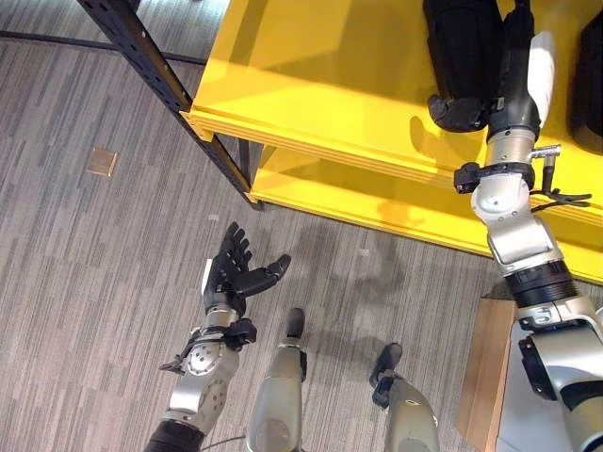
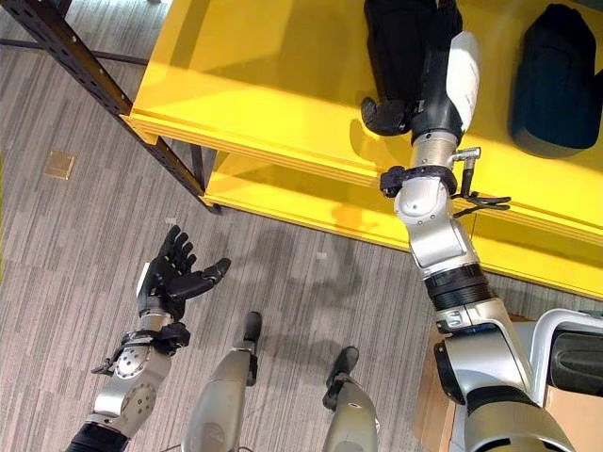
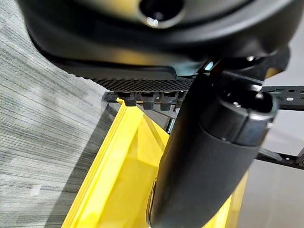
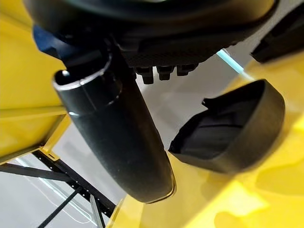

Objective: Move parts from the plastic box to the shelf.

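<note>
We have the right hand (image 2: 443, 89) over the yellow shelf (image 2: 283, 85), touching a black part (image 2: 400, 42); its fingers are spread. Left hand (image 1: 231, 273) hangs over the floor, fingers spread, gripping nothing.

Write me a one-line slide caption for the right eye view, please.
Right hand reaches onto the yellow shelf at a black part; left hand open above the floor.

Silver-grey jointed arms, dark left hand (image 1: 236, 273), dark right hand (image 1: 490, 99) with white cover on its back
</note>
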